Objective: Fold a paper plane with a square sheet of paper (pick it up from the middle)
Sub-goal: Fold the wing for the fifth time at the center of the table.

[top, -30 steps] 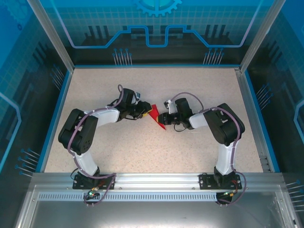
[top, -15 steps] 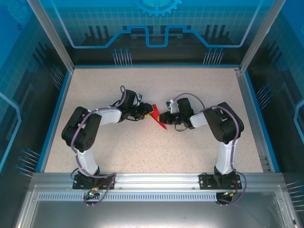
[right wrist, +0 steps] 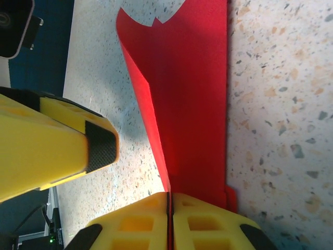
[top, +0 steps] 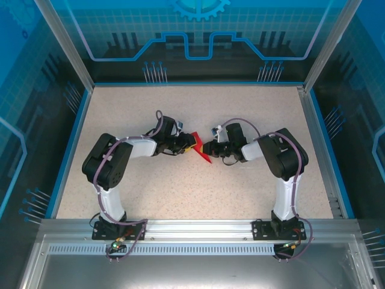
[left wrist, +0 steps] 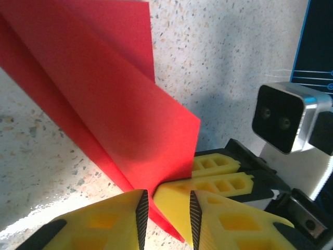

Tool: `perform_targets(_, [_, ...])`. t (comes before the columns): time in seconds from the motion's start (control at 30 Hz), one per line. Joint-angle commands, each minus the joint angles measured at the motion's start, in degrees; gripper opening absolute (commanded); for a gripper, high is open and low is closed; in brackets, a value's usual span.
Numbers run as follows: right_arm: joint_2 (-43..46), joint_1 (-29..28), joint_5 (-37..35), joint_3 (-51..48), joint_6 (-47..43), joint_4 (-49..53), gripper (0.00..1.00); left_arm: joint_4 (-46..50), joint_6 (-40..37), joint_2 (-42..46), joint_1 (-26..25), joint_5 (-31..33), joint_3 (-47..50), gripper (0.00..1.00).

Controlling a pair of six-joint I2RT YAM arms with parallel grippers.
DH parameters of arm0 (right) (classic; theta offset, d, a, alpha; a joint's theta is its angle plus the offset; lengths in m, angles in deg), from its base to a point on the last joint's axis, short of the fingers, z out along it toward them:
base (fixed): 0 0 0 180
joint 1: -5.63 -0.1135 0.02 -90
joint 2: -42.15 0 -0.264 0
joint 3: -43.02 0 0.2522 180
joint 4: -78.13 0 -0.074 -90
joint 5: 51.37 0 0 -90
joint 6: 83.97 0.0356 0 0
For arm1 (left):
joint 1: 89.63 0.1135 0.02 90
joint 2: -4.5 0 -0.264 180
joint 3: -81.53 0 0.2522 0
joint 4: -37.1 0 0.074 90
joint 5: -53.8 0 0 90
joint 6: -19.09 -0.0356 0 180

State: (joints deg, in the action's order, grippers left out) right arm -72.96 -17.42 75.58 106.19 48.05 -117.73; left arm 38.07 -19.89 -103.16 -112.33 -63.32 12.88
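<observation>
Right jaws tight on creased red paper plane (right wrist: 192, 104), left jaws slightly apart.

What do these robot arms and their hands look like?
Left arm and right arm: white shells, black joints, a purple cable looped along each. Left hand and right hand: blocky yellow fingers with hollow cells and black ribbed pads.

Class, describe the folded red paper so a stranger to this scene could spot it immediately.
Start at the speckled table, then look mid-table where the left gripper and right gripper meet. Pinched in the right gripper is the folded red paper, the sole red thing there.
</observation>
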Motion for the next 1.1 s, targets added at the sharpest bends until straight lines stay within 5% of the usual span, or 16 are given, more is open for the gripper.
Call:
perform_targets(0.0, [-1.6, 1.3, -1.2, 2.1, 0.4, 5.5, 0.08, -1.1, -1.5, -1.1, -0.4, -1.4, -1.0, 0.30])
perform_targets(1.07, [-4.2, 1.5, -1.6, 4.7, 2.2, 11.5, 0.08, -2.1, -2.5, -6.7, -0.9, -1.0, -4.4, 0.27])
